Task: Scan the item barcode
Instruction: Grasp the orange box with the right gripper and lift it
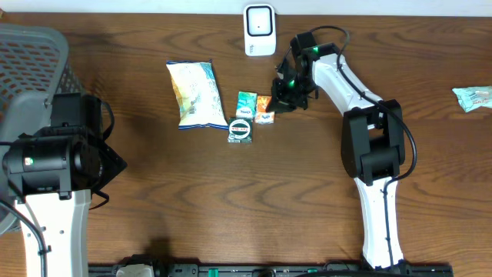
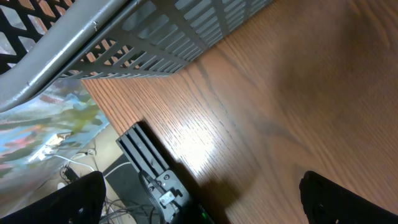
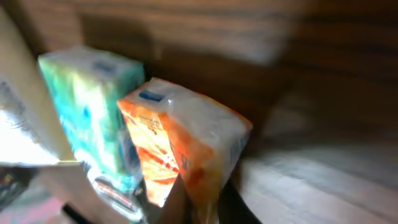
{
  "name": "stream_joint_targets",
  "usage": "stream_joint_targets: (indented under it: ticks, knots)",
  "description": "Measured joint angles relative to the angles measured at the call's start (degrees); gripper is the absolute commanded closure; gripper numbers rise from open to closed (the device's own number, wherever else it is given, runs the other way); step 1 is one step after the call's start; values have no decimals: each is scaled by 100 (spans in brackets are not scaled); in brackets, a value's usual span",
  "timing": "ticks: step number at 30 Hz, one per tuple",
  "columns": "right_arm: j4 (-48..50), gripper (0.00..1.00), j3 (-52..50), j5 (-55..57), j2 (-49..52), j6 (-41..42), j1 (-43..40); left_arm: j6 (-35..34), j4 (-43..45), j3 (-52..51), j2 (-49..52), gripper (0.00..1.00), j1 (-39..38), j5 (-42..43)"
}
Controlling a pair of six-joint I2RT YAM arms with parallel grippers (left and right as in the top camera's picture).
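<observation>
An orange-and-white snack packet (image 1: 264,108) lies among the items at the table's middle. My right gripper (image 1: 286,95) reaches down to its right side. In the right wrist view the orange packet (image 3: 186,137) stands just ahead of my dark fingers, and the right gripper (image 3: 208,208) is shut. A white scanner (image 1: 260,30) stands at the far edge, just behind. My left gripper (image 2: 205,205) hangs open over bare wood at the left, with nothing between its fingers (image 2: 71,199).
A white chip bag (image 1: 194,93), a teal packet (image 1: 246,101) and a dark-green packet with a round white logo (image 1: 241,129) lie next to the orange packet. Another packet (image 1: 473,98) sits at the right edge. A grey mesh basket (image 1: 31,54) stands at the back left.
</observation>
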Motion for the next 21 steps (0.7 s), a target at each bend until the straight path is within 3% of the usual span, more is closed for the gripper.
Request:
stream_joint_targets:
  ticks: [9,21]
  knots:
    - [-1034,99,-46,-1099,0,-885,-496,0,0,0,0,2,0,0]
    - [-3082,99,-52,-3228,0,-4878,-1506,0,0,0,0,2,0,0]
